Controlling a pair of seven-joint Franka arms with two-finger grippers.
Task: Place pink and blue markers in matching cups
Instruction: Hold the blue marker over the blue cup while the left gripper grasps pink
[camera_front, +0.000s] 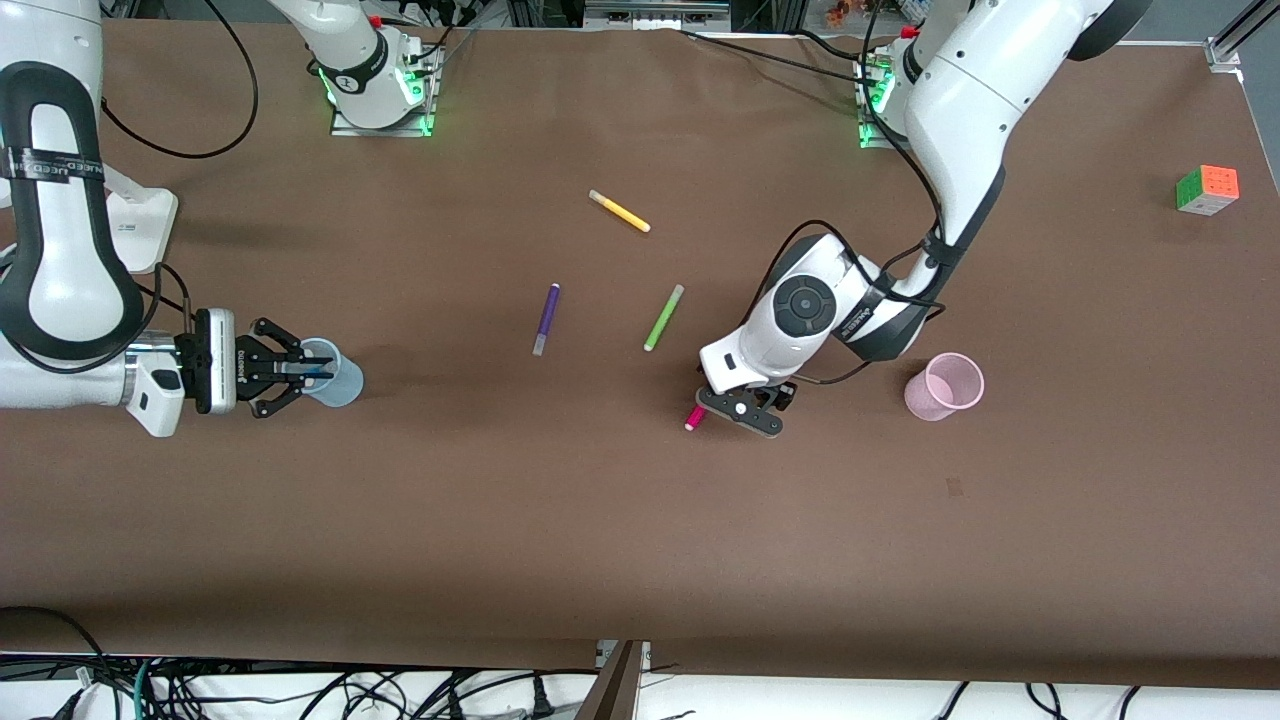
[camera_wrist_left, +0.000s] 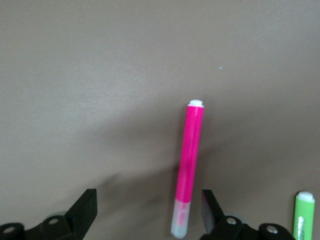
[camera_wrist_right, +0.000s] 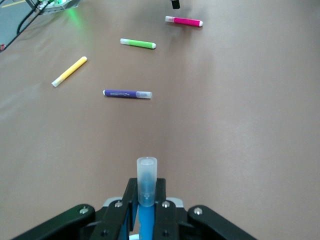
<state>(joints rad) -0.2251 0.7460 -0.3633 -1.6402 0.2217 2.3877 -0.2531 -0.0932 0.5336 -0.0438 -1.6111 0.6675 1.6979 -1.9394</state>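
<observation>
My right gripper (camera_front: 292, 371) is shut on the blue marker (camera_front: 318, 374) and holds it at the rim of the light blue cup (camera_front: 345, 385), toward the right arm's end of the table. In the right wrist view the fingers (camera_wrist_right: 165, 212) clamp the blue barrel (camera_wrist_right: 146, 222) below its pale cap (camera_wrist_right: 147, 180). My left gripper (camera_front: 741, 411) is open, low over the pink marker (camera_front: 692, 419), which lies flat on the table. In the left wrist view the marker (camera_wrist_left: 190, 160) lies between the fingers (camera_wrist_left: 211, 209), close to one. The light pink cup (camera_front: 945, 387) stands upright beside the left arm.
A purple marker (camera_front: 546, 319), a lime green marker (camera_front: 664, 317) and a yellow marker (camera_front: 619, 211) lie mid-table, farther from the front camera than the pink marker. A colour cube (camera_front: 1207, 189) sits toward the left arm's end. The green marker also shows in the left wrist view (camera_wrist_left: 304, 217).
</observation>
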